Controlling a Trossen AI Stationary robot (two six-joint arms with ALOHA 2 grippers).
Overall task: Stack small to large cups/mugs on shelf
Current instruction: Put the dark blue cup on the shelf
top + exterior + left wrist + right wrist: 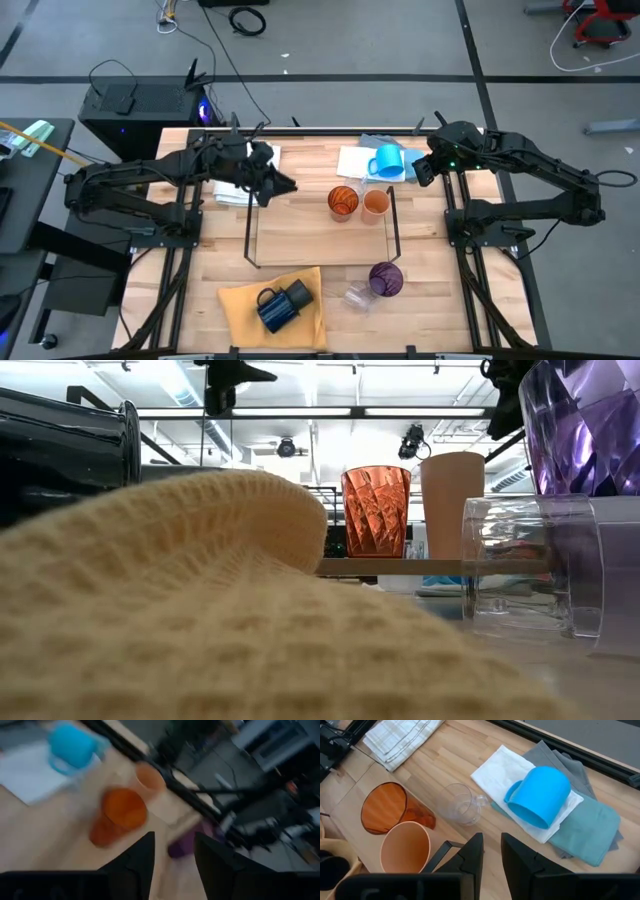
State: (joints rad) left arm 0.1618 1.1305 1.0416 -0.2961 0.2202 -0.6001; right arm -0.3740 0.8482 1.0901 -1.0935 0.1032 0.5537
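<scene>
Left end effector (290, 186) hovers, empty, over shelf (300, 235).

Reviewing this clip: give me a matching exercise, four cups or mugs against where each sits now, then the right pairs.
Things:
1. blue mug
2. purple cup
3. navy mug
4. orange cups

Places:
A. on the yellow cloth
B. on the shelf
C. on the white cloth
D. on the bare table, beside a clear glass

Pairs: 1-C, 2-D, 3-A, 4-B
</scene>
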